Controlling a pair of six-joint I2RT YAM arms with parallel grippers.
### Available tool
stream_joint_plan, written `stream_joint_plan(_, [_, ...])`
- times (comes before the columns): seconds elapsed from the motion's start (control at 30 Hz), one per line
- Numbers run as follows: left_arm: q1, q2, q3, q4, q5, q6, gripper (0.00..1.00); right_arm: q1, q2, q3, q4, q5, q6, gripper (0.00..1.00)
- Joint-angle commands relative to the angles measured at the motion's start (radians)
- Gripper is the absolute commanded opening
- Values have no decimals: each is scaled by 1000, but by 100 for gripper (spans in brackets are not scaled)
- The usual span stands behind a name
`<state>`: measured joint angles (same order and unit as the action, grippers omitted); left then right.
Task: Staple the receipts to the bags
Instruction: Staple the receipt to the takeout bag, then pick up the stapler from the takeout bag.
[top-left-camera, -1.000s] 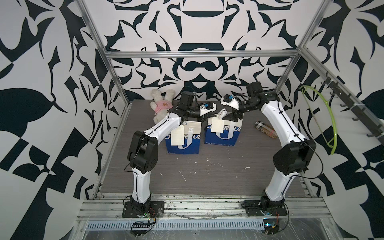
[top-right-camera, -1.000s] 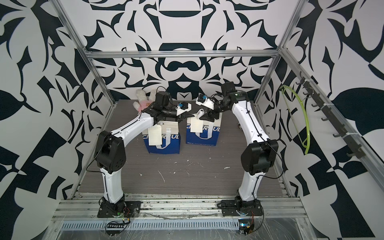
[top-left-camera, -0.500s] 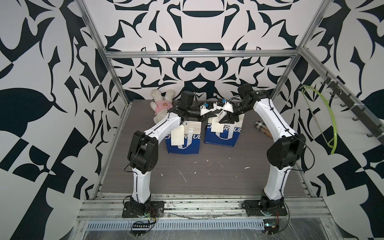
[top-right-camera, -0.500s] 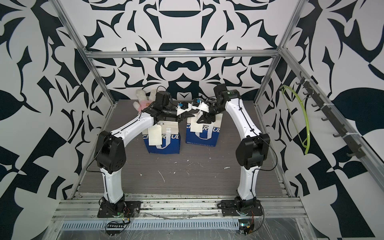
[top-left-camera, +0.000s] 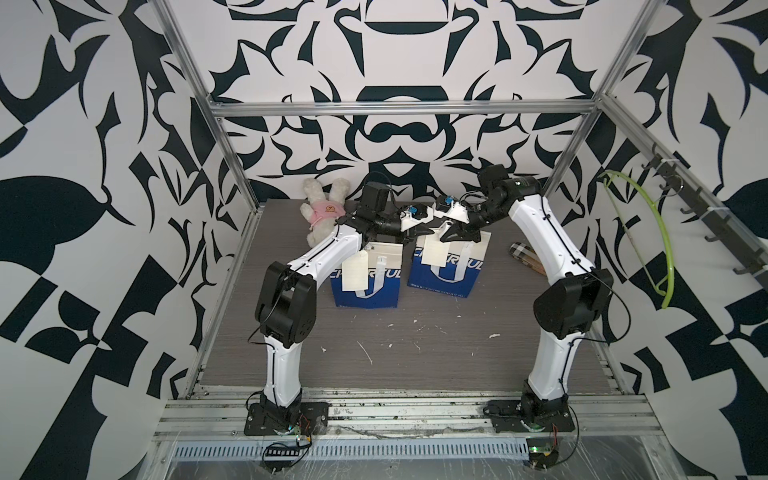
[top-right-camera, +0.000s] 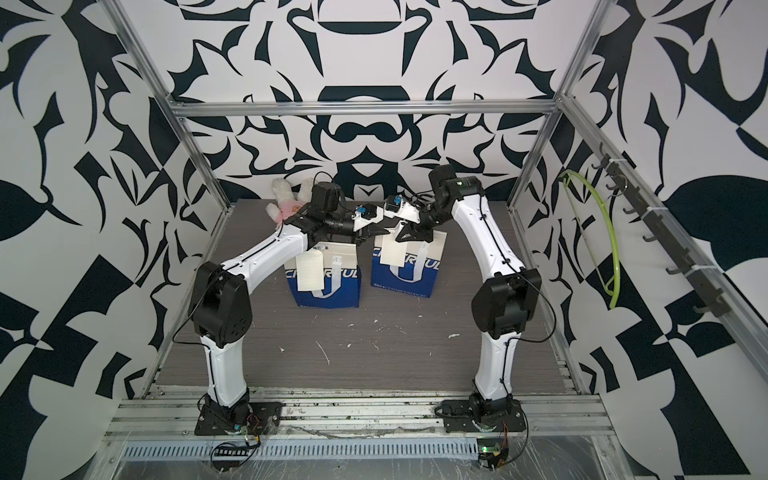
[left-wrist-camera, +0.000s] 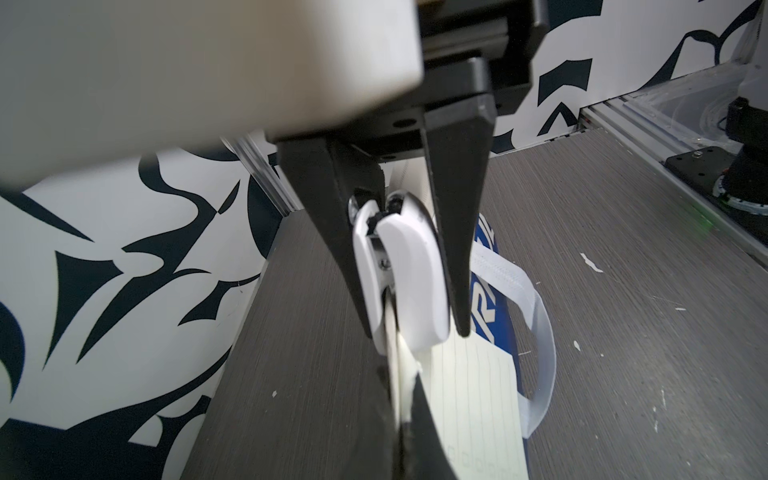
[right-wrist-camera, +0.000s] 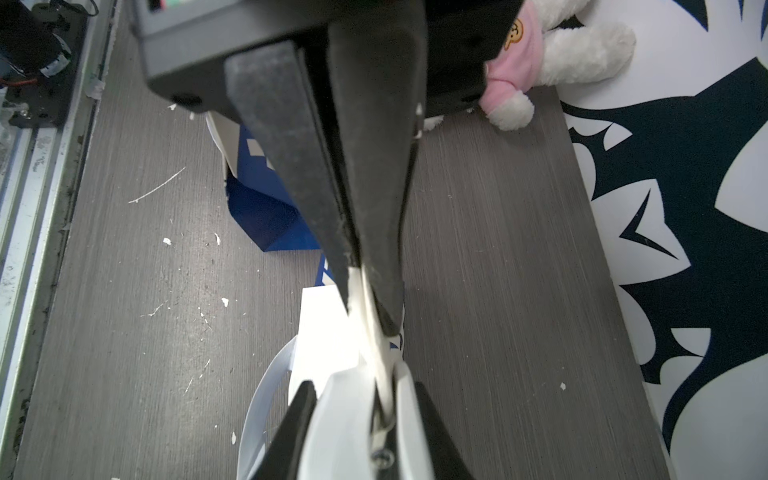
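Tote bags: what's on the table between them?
Nothing: only a bare strip of table separates the left arm's bag and the right arm's bag, in both top views.

Bags (top-left-camera: 453, 282) cream over blue; receipts (top-left-camera: 355, 272) cream-white; plush toy (top-left-camera: 322, 210) white, pink shirt.
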<state>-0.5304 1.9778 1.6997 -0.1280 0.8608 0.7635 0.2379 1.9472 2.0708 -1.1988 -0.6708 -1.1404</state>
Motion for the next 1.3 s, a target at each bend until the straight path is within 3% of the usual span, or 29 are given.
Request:
stream_joint_plan(0.0, [-1, 24, 18, -56, -15, 13, 0, 13, -34, -11, -15, -8, 35, 0])
stream_joint_plan(0.17, [-1, 27, 20, -56, -17, 11, 0, 12, -57, -57, 16, -40, 79, 0])
stream_joint_plan(0.23, [-1, 29, 18, -54, -22, 11, 0, 12, -86, -82, 78, -49, 148, 26])
stream_joint_plan(0.4, [0, 30, 2, -38, -42, -2, 0, 9, -214, -205, 271, -71, 322, 50])
stream_joint_plan(0.6, [-1, 24, -17, 14, -45, -37, 0, 9, -466, -535, 725, 160, 755, 78])
stream_joint_plan(0.73, [-1, 26, -18, 31, -38, -54, 0, 13, -562, -636, 815, 231, 1016, 77])
stream_joint_plan(0.87, [-1, 26, -22, 42, -33, -65, 0, 37, -606, -725, 890, 388, 1212, 77])
stream_joint_plan(1.27, [-1, 18, -33, 50, -35, -75, 0, 220, -557, -726, 952, 652, 1303, 69])
